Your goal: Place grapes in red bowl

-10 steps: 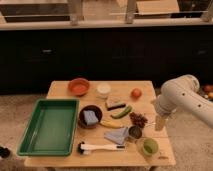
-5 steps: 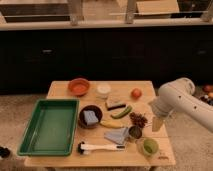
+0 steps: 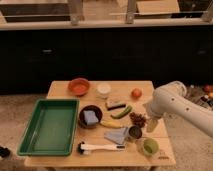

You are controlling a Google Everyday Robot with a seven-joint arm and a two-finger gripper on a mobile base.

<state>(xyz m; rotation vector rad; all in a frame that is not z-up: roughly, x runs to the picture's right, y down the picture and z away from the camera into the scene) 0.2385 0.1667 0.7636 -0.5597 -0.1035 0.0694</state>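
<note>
The grapes (image 3: 137, 119), a small dark reddish-purple cluster, lie on the wooden table (image 3: 65, 90) right of centre. My gripper (image 3: 151, 124) hangs from the white arm coming in from the right. It sits just right of the grapes, close to the table top, open and holding nothing. The red bowl (image 3: 78, 86) stands at the table's back left, far from the gripper, with nothing visible in it.
A green tray (image 3: 50, 125) fills the left side. Around the grapes are a dark bowl with a blue sponge (image 3: 90, 116), a white cup (image 3: 103, 89), a tomato (image 3: 136, 93), a green vegetable (image 3: 122, 112), a metal cup (image 3: 134, 132), a green cup (image 3: 149, 146), a grey cloth (image 3: 117, 135) and a brush (image 3: 100, 147).
The arm has swung a little to the left and lower, bringing the gripper closer to the grapes. Nothing on the table has moved.
</note>
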